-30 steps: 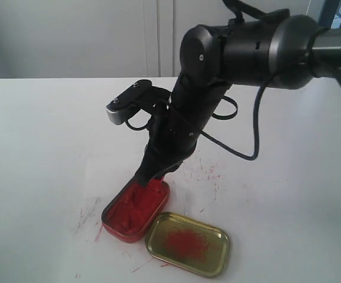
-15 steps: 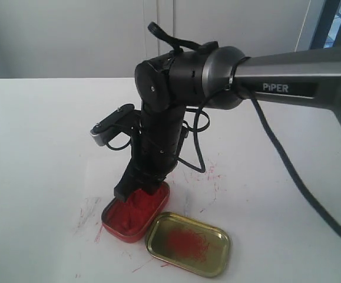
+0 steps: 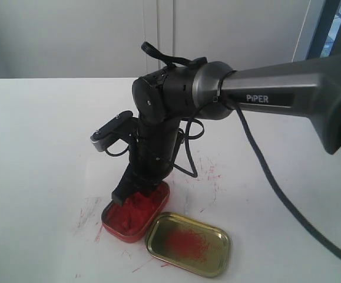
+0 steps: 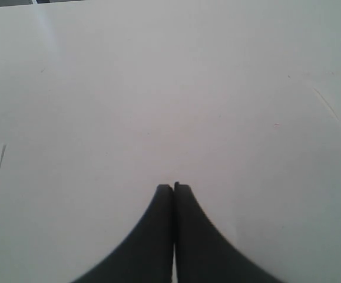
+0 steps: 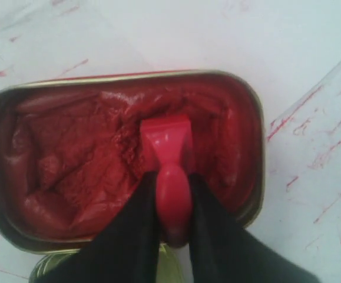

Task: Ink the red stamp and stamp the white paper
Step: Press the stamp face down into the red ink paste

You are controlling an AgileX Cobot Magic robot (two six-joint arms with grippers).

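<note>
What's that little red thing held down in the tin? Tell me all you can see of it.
It is the stamp, all red and glossy, plastic by the look: a flat rectangular base with a short rounded handle. The right tool pinches the handle between two black fingers, and the base presses into the lumpy red ink of the open tin. Its underside is hidden.
</note>
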